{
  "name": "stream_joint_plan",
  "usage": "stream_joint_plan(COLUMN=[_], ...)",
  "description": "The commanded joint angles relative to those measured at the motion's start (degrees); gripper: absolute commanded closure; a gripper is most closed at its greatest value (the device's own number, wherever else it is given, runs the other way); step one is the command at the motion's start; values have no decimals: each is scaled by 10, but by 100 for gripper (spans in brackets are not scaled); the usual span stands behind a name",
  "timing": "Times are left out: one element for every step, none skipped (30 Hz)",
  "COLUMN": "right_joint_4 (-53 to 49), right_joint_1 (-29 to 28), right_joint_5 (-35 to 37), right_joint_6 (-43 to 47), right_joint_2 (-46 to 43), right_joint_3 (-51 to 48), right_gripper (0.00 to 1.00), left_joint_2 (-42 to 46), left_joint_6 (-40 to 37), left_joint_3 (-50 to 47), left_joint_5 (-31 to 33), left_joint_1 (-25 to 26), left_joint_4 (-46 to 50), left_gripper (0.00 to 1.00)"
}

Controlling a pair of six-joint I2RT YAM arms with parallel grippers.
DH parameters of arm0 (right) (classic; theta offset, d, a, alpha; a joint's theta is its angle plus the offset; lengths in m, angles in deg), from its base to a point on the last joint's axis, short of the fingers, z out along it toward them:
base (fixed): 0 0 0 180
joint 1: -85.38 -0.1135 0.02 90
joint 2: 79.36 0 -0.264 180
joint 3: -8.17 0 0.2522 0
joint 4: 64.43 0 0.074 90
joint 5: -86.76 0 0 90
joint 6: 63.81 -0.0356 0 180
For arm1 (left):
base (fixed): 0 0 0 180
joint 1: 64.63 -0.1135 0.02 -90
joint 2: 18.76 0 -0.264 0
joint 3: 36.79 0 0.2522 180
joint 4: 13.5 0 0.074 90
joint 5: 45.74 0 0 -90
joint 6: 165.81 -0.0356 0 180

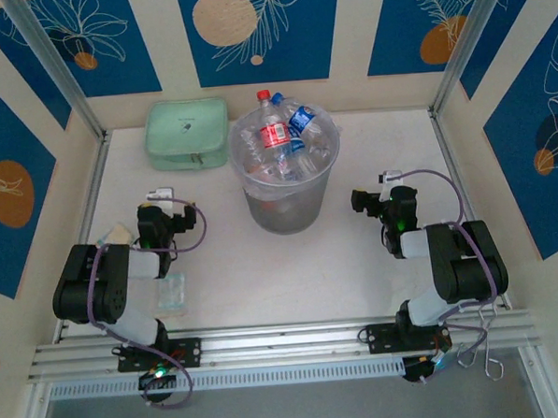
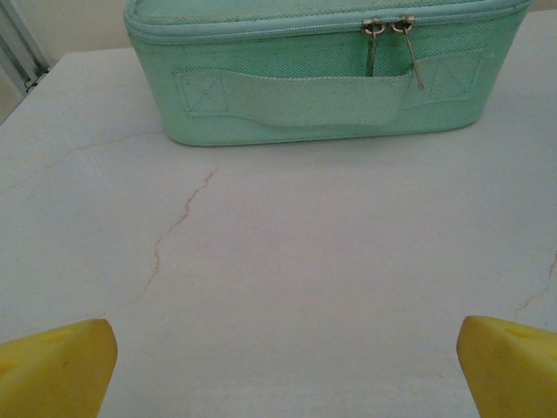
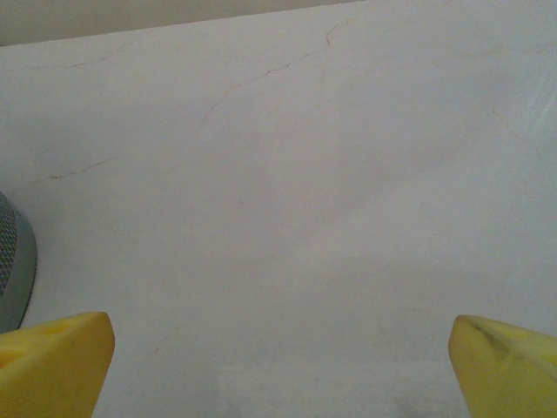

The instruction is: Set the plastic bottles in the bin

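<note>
The plastic bottles (image 1: pixel 280 134) lie heaped in the bin (image 1: pixel 288 208) up to its rim, a red-capped one poking above. No bottle shows loose on the counter (image 1: pixel 348 280), so the collecting looks finished or nearly so. Left of the bin, the left fingers (image 2: pixel 61 366) stand wide apart and empty, facing the mint green pouch (image 1: pixel 188 134), zipped, contents hidden. Right of the bin, the right fingers (image 3: pixel 500 366) are likewise spread, holding nothing. The next move calls only for a check for stragglers; the clear packet (image 1: pixel 174 294) near-left of the bin is no bottle.
</note>
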Motion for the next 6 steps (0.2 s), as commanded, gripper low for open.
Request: stream_joint_plan(right_joint_4=[13,13,14,14,16,16], right_joint_1=[2,2,2,2,2,1], right_joint_5=[3,3,3,3,2,3], right_joint_6=[5,5,5,5,6,6], right_joint_2=[-4,-4,-4,-4,-5,-6], right_joint_3=[11,11,10,10,8,8], right_gripper=[1,1,1,1,1,1], left_joint_2=[-2,-2,-2,-2,-2,-2], left_joint_6=[-10,-11,-11,-11,-11,-11], left_joint_3=[-1,-1,-2,-2,-2,-2], left_joint_5=[-8,-8,-8,-8,-8,-8], left_joint_1=[3,3,3,3,3,3], left_joint_4=[-23,-23,-24,-24,-24,-24], left_gripper=[0,0,0,0,0,0])
